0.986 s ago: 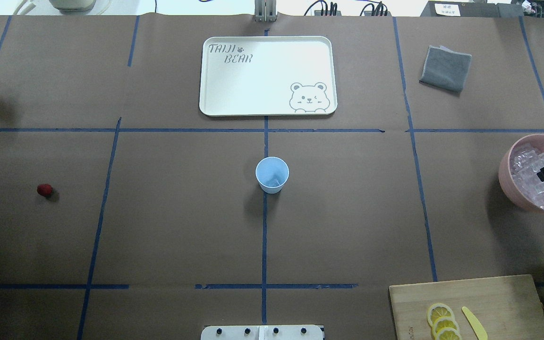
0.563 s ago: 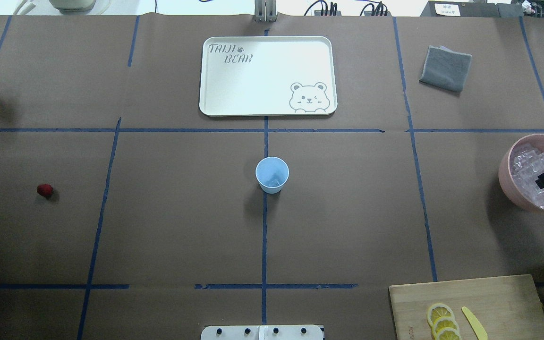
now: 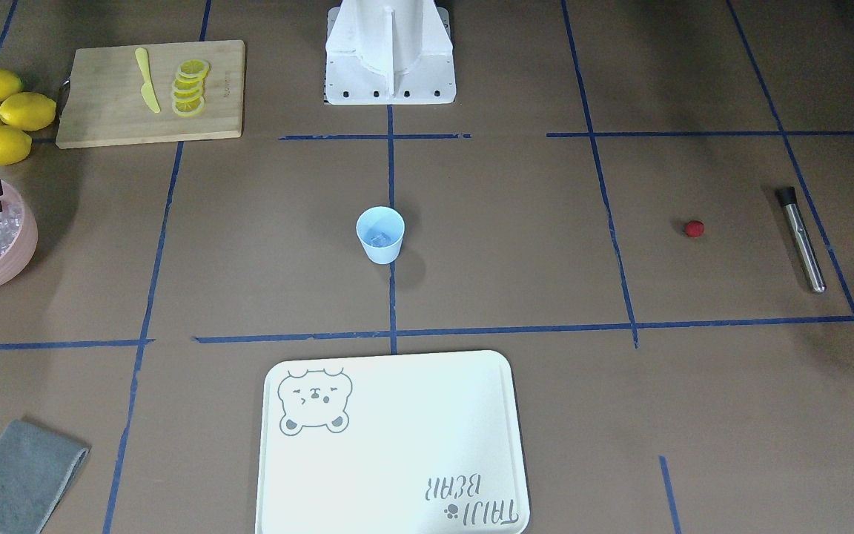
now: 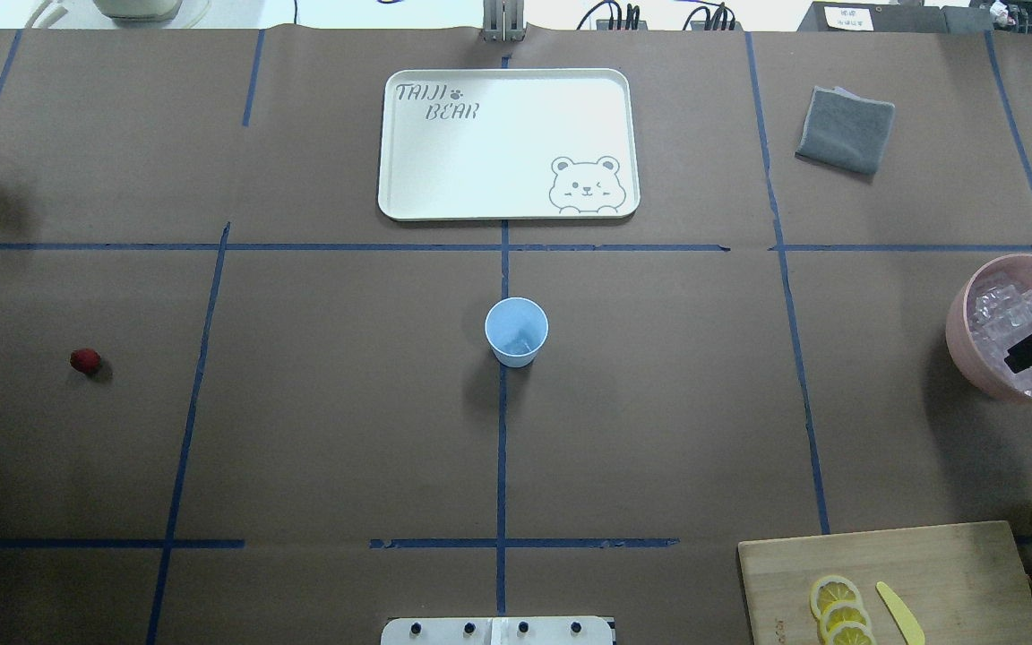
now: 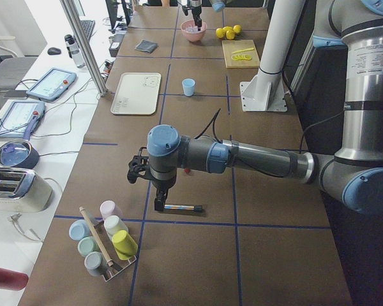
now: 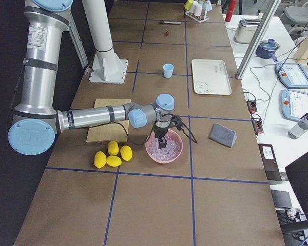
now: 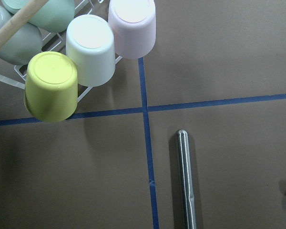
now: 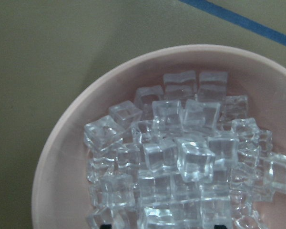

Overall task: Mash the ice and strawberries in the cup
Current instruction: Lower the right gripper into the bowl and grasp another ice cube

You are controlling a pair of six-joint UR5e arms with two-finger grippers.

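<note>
The step in hand looks like fetching ice for the cup (image 4: 516, 331), which stands mid-table. The right gripper (image 8: 162, 224) hangs over the pink bowl (image 8: 62, 148), well off to the cup's right, with its jaws spread and nothing between them. Only its tips show at the wrist view's lower edge.

The ice (image 8: 181, 157) is heaped loosely. A good pick would single out one cube sitting proud on top, straddle two flat faces squarely, and close gently, since slick cubes are likely to squirt sideways. Something glassy may already lie in the cup's bottom, though it is too small to be sure.

The strawberry (image 4: 84, 361) lies on the table far to the cup's left, near the metal rod (image 7: 186, 176) but apart from it. The left gripper (image 5: 158, 205) hovers above that rod; it is spread wide.

The tray (image 4: 507, 143) beyond the cup reads "TAIJI BEAR" beside a paw print, with a winking bear in one corner. No other writing is legible.
</note>
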